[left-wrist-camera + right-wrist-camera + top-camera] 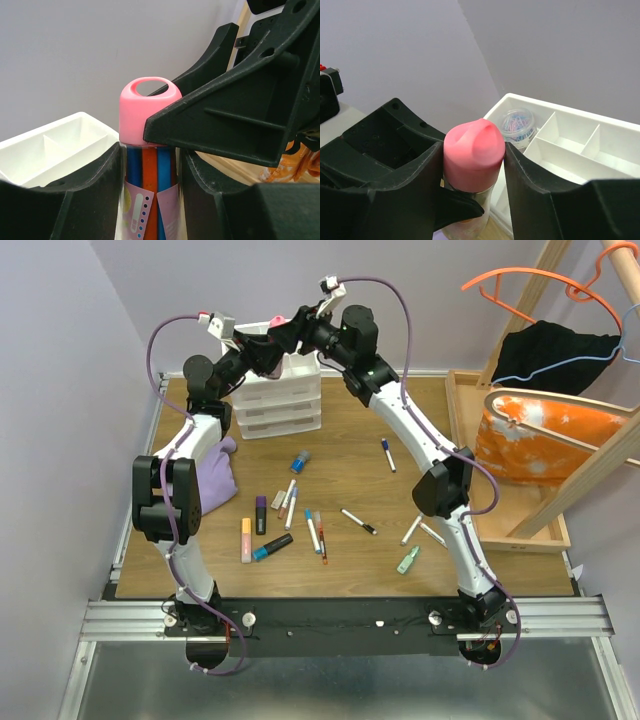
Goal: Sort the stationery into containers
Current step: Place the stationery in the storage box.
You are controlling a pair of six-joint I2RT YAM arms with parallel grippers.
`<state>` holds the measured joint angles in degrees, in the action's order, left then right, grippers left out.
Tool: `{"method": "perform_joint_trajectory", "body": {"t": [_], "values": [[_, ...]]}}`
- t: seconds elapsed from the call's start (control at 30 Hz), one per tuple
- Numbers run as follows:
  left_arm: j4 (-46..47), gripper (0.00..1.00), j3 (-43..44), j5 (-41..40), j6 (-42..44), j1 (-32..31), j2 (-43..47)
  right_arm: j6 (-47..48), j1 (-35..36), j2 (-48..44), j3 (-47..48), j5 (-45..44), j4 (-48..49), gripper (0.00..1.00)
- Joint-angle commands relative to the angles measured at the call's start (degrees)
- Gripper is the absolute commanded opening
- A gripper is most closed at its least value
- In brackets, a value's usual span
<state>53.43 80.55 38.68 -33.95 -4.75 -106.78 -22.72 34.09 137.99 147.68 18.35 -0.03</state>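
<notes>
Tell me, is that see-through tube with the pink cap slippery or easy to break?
Probably a bit slippery: the tube looks like smooth clear plastic, though the left hand grips it. Likely stiff: it shows no dent under that squeeze. The pink cap might pop off where the right hand pinches it.

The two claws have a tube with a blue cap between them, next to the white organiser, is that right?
No, the cap is pink, not blue; the right wrist view shows it. The left claw and right claw do have the tube between them, next to the white organiser.
</notes>
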Motion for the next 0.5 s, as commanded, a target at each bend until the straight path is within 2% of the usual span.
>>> {"method": "perform_joint_trajectory", "body": {"t": [0.0, 0.03, 0.07, 0.13, 0.17, 0.23, 0.37, 0.47], "values": [[2.47, 0.11, 0.57, 1.23, 0.29, -0.26, 3.25, -0.57, 0.37, 1.84, -1.25, 1.51, 1.09, 0.49], [2.21, 0.12, 0.66, 1.31, 0.55, -0.34, 3.16, -0.48, 0.45, 1.93, -1.25, 1.78, 1.52, 0.40], [1.94, 0.13, 0.66, 1.31, 0.82, -0.26, 3.25, 0.21, 0.37, 2.19, -1.25, 2.13, 1.87, 0.36], [0.54, 0.25, 0.31, 1.40, 2.13, 0.01, 3.60, 1.36, 0.37, 2.89, 0.14, 3.45, 2.93, 0.22], [-0.16, 0.30, 0.13, 1.66, 2.66, 0.18, 4.03, 2.49, 0.37, 3.59, 1.03, 3.80, 3.19, 0.19], [-2.71, 0.39, -0.83, 2.19, 4.32, 1.15, 5.09, 3.73, 0.37, 4.74, 1.91, 5.55, 5.73, 0.14], [-9.64, 0.46, -3.82, 4.82, 5.40, 4.13, 11.57, 7.94, 0.72, 0.88, -8.43, 6.88, 18.82, 0.10], [-13.78, 0.50, -8.03, 6.76, 5.90, 8.00, 18.33, 10.23, 1.16, 3.32, -4.87, 7.49, 20.42, 0.09]]}}
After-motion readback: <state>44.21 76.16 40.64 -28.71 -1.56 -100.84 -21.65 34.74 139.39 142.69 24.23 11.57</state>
